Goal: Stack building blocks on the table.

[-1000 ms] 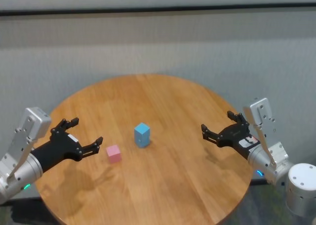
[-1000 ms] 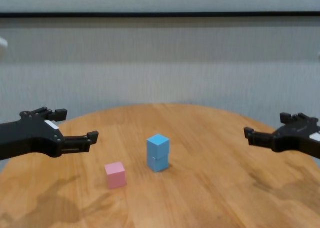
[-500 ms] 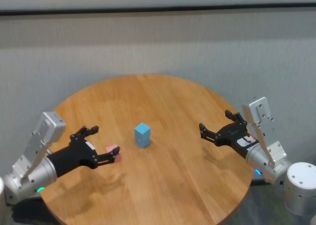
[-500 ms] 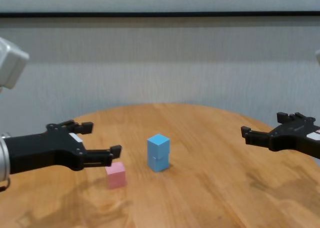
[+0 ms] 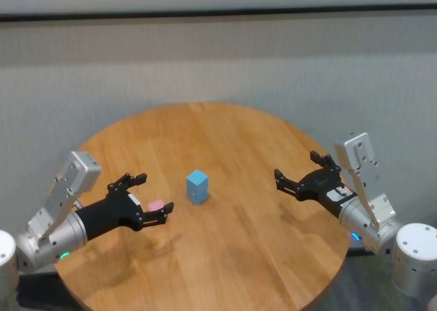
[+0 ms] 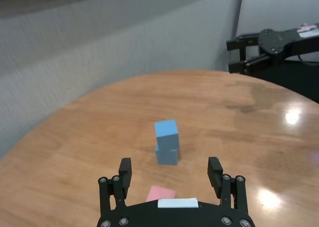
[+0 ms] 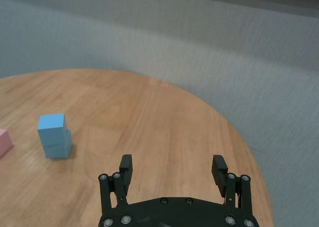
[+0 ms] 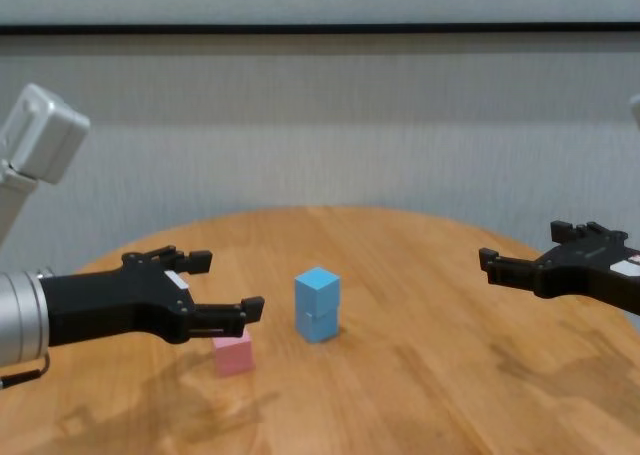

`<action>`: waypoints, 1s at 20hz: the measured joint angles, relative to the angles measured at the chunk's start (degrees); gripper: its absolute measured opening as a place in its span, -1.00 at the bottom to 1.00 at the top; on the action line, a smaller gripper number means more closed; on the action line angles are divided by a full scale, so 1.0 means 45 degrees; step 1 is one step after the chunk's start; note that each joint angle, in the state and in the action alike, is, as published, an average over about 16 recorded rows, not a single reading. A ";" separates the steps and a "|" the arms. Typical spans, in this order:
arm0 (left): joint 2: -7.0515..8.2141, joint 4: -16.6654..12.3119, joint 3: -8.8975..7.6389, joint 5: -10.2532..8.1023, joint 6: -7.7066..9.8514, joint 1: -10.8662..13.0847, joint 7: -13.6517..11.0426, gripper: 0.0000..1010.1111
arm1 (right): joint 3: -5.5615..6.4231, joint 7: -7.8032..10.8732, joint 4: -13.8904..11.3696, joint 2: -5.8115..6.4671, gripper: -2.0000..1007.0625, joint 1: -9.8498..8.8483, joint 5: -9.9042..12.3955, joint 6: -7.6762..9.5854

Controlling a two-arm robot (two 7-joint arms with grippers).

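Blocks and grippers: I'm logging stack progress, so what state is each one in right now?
Two light blue blocks: stacked one on the other, upright, near the table's middle.
Pink block: lying on the table, apart from the blue stack, not stacked yet.
Left gripper: open, hovering over the pink block, not gripping it.
Right gripper: open, empty, out at the table's right side.
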 joint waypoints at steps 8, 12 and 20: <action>-0.0266 0.1241 0.0339 -0.0090 -0.0352 -0.0641 -0.0353 0.99 | 0.0007 0.0017 0.0007 -0.0018 0.99 0.0016 0.0033 -0.0003; -0.0358 0.1662 0.0442 -0.0097 -0.0454 -0.0821 -0.0416 0.99 | 0.0009 0.0022 0.0010 -0.0022 0.99 0.0020 0.0043 -0.0003; -0.0447 0.1954 0.0610 0.0169 -0.0318 -0.0945 -0.0119 0.99 | 0.0011 0.0028 0.0013 -0.0030 0.99 0.0027 0.0053 -0.0003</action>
